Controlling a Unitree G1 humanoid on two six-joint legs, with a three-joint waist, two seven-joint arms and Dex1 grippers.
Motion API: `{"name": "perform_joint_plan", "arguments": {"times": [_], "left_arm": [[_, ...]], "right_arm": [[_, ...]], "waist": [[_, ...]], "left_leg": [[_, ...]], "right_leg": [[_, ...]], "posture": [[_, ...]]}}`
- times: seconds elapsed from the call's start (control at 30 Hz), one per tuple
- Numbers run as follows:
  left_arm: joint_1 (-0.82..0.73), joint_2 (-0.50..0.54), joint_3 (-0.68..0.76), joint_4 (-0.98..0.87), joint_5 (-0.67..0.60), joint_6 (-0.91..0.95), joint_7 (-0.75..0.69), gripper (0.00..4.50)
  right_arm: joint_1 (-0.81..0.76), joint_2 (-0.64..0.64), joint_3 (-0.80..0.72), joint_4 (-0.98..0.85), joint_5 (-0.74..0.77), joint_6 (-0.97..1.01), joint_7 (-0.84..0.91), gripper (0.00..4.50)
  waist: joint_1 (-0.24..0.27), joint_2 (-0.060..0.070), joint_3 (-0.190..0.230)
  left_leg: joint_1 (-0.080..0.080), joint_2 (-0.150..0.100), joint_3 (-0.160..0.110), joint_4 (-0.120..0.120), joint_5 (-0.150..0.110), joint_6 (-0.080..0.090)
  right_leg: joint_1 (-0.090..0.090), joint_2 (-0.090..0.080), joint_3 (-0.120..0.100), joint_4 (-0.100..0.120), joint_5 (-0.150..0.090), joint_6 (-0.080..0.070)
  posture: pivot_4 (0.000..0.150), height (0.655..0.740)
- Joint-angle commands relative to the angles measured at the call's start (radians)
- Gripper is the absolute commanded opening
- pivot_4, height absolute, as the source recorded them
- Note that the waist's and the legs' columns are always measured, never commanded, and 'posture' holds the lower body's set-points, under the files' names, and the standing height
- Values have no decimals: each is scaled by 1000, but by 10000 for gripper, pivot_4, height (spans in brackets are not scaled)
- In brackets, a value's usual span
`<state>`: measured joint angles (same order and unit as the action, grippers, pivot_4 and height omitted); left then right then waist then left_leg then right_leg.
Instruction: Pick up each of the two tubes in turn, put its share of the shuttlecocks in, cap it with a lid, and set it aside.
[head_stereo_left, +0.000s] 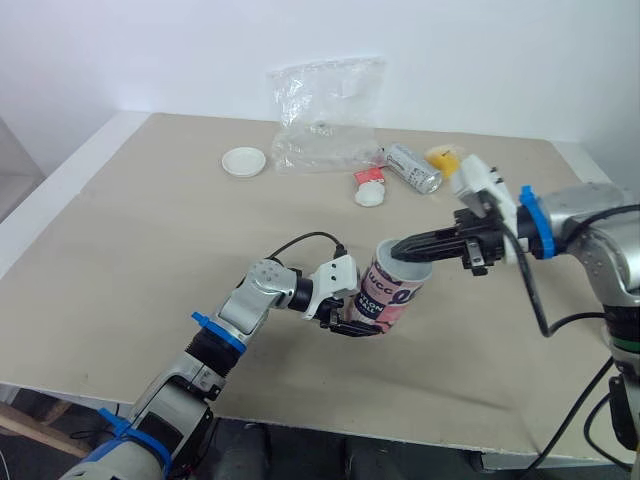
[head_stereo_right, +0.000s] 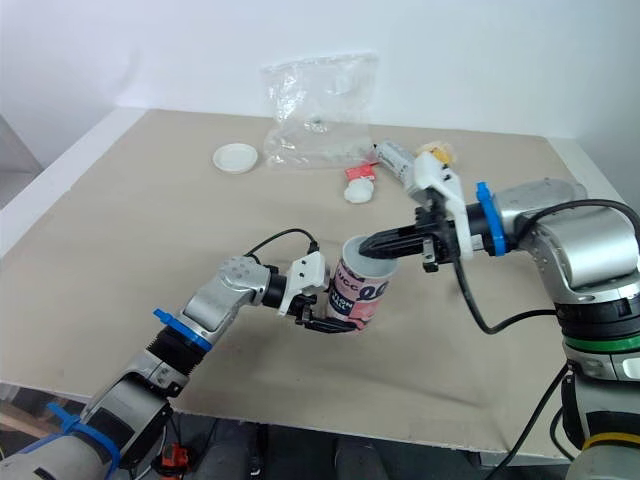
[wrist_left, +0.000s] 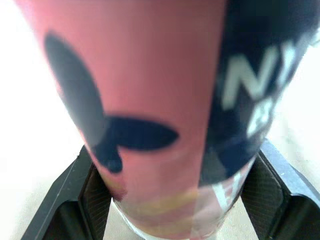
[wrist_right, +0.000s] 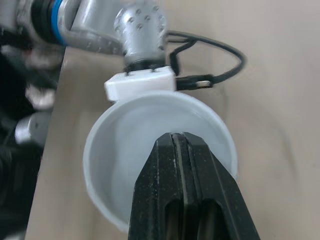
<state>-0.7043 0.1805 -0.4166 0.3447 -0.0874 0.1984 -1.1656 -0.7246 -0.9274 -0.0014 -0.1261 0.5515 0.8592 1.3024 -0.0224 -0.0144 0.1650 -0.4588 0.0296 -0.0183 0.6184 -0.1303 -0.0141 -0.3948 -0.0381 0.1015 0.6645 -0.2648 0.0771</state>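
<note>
The left gripper (head_stereo_left: 347, 323) pinches the tilted tube (head_stereo_left: 392, 290) low, near its base. The right gripper (head_stereo_left: 396, 252), its fingers pressed together on nothing I can see, has its tips at the tube's mouth. Any sideways push on the rim there could lever the tube out of that low grip and onto the table (head_stereo_left: 150, 250).

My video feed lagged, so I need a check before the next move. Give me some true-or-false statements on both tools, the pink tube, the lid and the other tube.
1. The left tool grips the pink tube. True.
2. The right tool is wide open. False: its fingers are shut together, tips at the tube's mouth.
3. The pink tube is capped. False: its mouth is open.
4. A white lid lies on the table beside the plastic bag. True.
5. The silver tube stands upright. False: it lies on its side.
</note>
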Motion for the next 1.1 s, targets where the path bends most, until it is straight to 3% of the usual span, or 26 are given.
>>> {"name": "perform_joint_plan", "arguments": {"times": [0.03, 0.17, 0.4, 0.57, 0.63, 0.9, 0.93, 0.97, 1.03, 1.07, 1.1], "left_arm": [[24, 26, 3, 31, 22, -2, 17, 32348], [24, 26, 9, 47, 22, -24, 25, 32348], [28, 25, 17, 92, 30, -82, 44, 32348], [41, 20, 43, 114, 17, -128, 59, 32348], [47, 21, 52, 123, 12, -147, 62, 32348], [62, 24, 71, 156, -2, -203, 46, 32348], [61, 22, 76, 159, -7, -209, 46, 32348], [61, 20, 82, 159, -13, -214, 48, 39039], [60, 20, 91, 157, -25, -225, 44, 40798], [59, 22, 94, 154, -29, -227, 39, 44527], [61, 27, 96, 147, -34, -232, 32, 45000]], "right_arm": [[76, 18, -170, -23, 57, -32, -73, 542], [203, 97, -361, -89, 130, -63, -193, 542], [438, 190, -503, -192, 182, -105, -322, 542], [640, 305, -449, -224, 79, -305, -363, 542], [690, 346, -403, -209, 30, -390, -368, 542], [726, 390, -253, -46, -90, -621, -327, 542], [720, 384, -244, -32, -92, -632, -318, 3300], [713, 380, -238, -19, -89, -638, -312, 7334], [699, 374, -226, 2, -90, -661, -296, 10149], [692, 370, -219, 9, -88, -666, -285, 15380], [687, 361, -207, 16, -92, -675, -262, 16976]], "waist": [[0, 0, 0], [0, 0, 1], [-1, -2, 0], [-8, 1, 1], [-10, -4, 1], [-25, -3, 2], [-25, -3, 2], [-25, -2, 2], [-25, -2, 2], [-25, -2, 2], [-23, -2, 2]], "left_leg": [[0, 0, 0, 0, 0, 0], [0, 0, -1, -1, 0, 0], [0, 0, -2, 0, 1, 1], [1, 0, 0, 0, 1, 1], [4, 0, -1, 0, 1, 1], [5, 0, 2, 0, 0, 0], [5, 0, 2, 0, 0, 0], [5, 0, 2, -1, 0, 0], [5, 0, 2, -1, 0, 0], [4, 0, 3, -1, 0, 0], [4, 0, 3, -1, 0, 0]], "right_leg": [[0, 0, 0, 0, 0, 0], [0, 2, 0, 0, 0, 1], [2, 2, 0, -1, 1, 2], [2, 2, 3, -1, 3, 3], [3, 2, 2, -1, 4, 3], [1, -2, 2, -3, 5, 1], [1, -2, 2, -3, 5, 1], [-2, -3, 2, -3, 5, 1], [-2, -3, 2, -3, 6, 0], [-3, -3, 2, -3, 7, 1], [-2, -2, 2, -3, 7, 1]], "posture": [[1500, 7400], [1500, 7400], [1500, 7400], [1500, 7400], [1500, 7400], [1500, 7400], [1500, 7400], [1500, 7400], [1500, 7400], [1500, 7400], [1500, 7400]]}}
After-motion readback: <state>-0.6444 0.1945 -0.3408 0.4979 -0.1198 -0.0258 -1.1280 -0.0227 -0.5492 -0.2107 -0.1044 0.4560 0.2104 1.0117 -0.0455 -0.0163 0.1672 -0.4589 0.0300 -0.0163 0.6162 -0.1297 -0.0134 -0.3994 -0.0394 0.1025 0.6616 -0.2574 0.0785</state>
